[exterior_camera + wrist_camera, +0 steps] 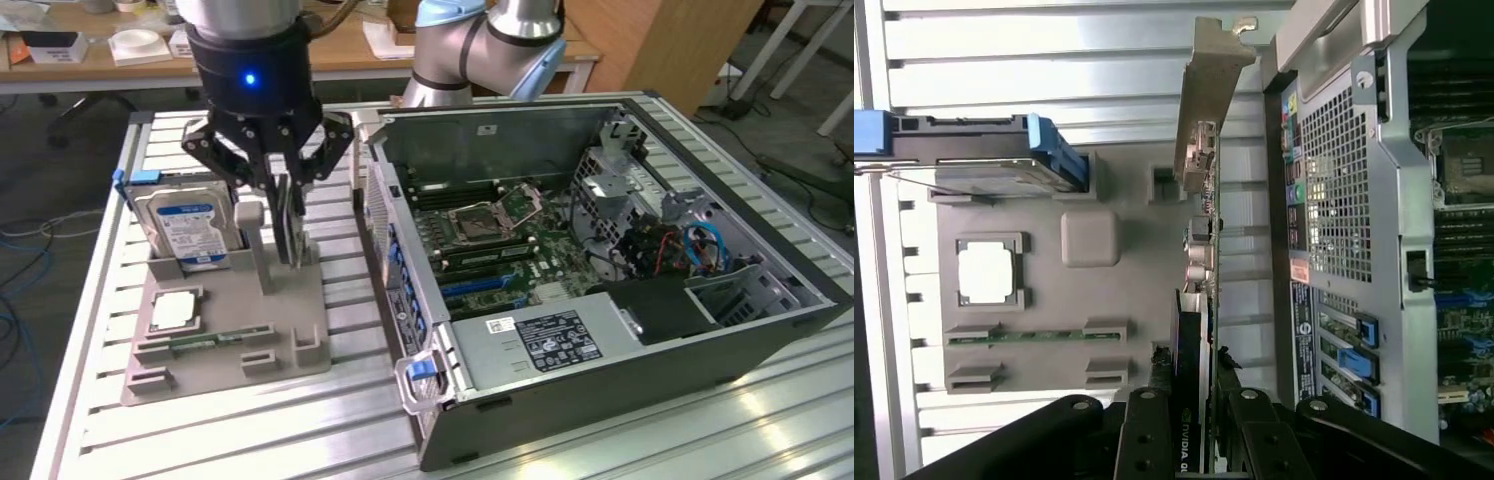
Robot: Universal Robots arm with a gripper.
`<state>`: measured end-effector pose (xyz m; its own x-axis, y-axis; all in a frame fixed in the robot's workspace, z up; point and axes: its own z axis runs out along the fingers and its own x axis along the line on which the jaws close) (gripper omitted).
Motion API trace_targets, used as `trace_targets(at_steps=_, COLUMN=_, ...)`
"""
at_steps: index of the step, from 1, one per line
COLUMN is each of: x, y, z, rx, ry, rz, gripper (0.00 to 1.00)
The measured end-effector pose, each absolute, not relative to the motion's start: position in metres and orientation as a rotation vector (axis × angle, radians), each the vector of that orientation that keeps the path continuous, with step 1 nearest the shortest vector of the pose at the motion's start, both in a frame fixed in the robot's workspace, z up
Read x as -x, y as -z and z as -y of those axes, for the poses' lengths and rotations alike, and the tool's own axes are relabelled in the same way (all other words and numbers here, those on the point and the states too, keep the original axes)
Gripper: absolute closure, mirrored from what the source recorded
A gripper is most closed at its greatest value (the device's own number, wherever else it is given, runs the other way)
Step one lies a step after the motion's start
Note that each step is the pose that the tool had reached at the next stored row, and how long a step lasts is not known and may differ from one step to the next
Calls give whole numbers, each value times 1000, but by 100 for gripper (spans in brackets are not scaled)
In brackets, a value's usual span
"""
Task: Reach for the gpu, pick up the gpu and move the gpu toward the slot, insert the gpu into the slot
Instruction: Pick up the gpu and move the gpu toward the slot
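The gpu (292,236) is a thin dark card standing on edge at the right side of the grey holder (227,330). My gripper (283,195) reaches down over it from above, its fingers pressed on both faces of the card. In the wrist view the gpu (1206,130) runs edge-on away from my gripper (1194,425), silvery bracket at the far end. I cannot tell whether the card has left the holder (1089,240). The blue slot (474,286) lies on the motherboard inside the open computer case (561,340), at the exterior view's right of the card.
On the holder a blue-labelled hard drive (187,225) stands at the exterior view's left, with a processor chip (174,310) and a green memory stick (200,343) nearer the front. The case's perforated rear wall (1334,190) is close beside the card. A second arm's base (481,50) stands behind the case.
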<state>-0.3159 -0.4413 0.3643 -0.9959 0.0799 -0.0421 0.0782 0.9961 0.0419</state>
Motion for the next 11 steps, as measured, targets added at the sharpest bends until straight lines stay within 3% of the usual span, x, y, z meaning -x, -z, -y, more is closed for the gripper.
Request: trace_targets(at_steps=11, x=316, y=-406, z=441, rx=-123, ry=-65, rz=-3095, gripper=73)
